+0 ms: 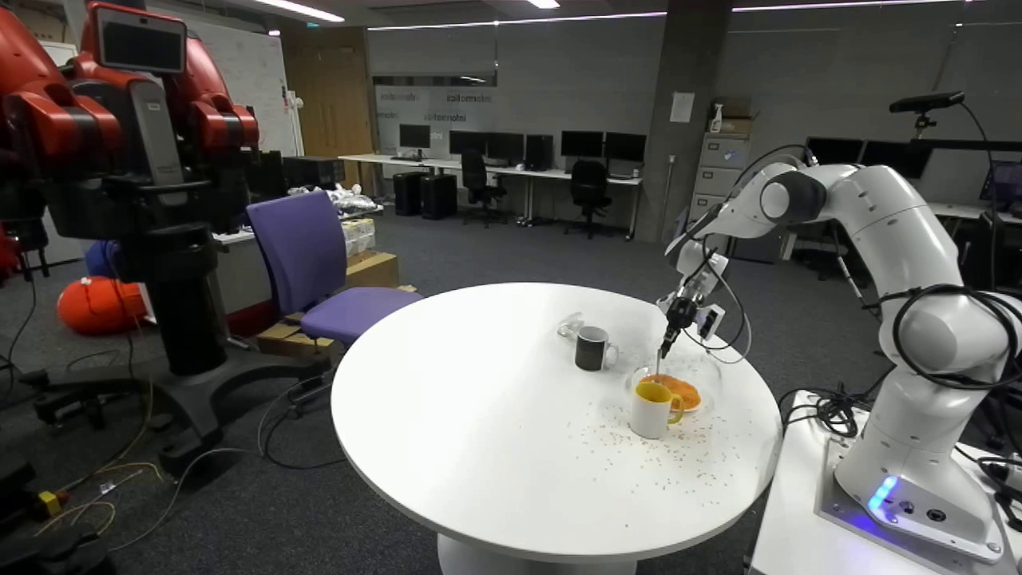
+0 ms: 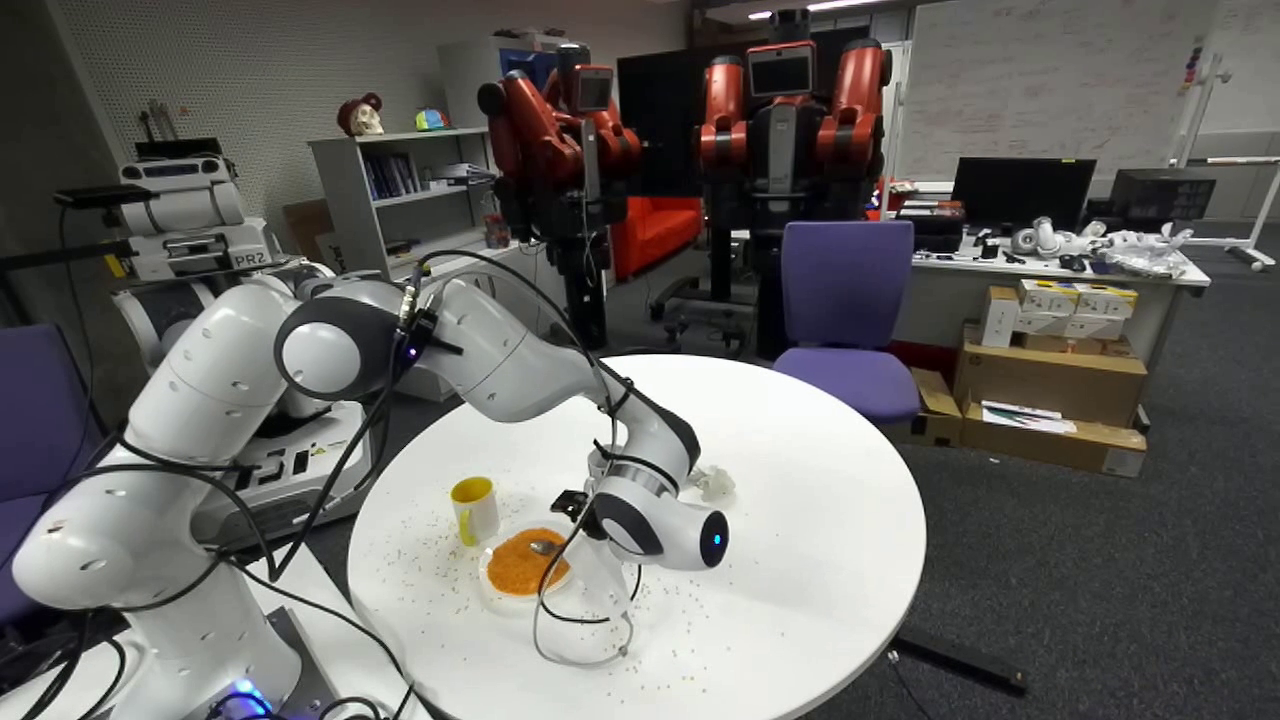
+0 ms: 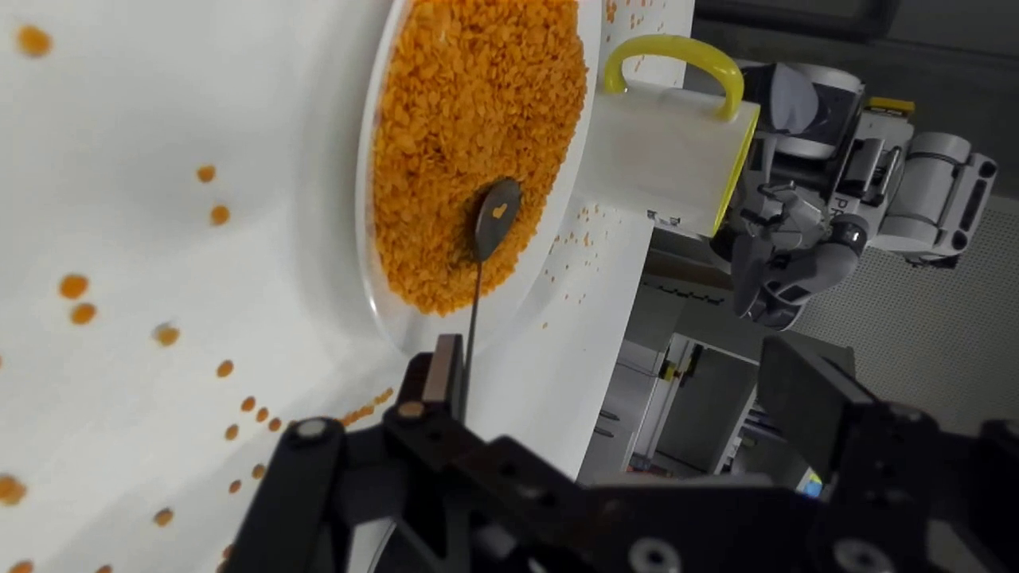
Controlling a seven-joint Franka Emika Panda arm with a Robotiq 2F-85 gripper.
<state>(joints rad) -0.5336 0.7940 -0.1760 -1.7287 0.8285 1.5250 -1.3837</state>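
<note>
Wrist view: over table (image 3: 159, 103), gripper (image 3: 613, 358) is seen with jaws spread wide apart. Plate (image 3: 406, 325) is placed at gripper's 11 o'clock, mug (image 3: 665, 155) at plate's 3 o'clock. Orange grains (image 3: 478, 87) are heaped on plate; in them spoon (image 3: 492, 231) is rested, handle pointed to 6 o'clock, just beside one finger (image 3: 438, 372).
</note>
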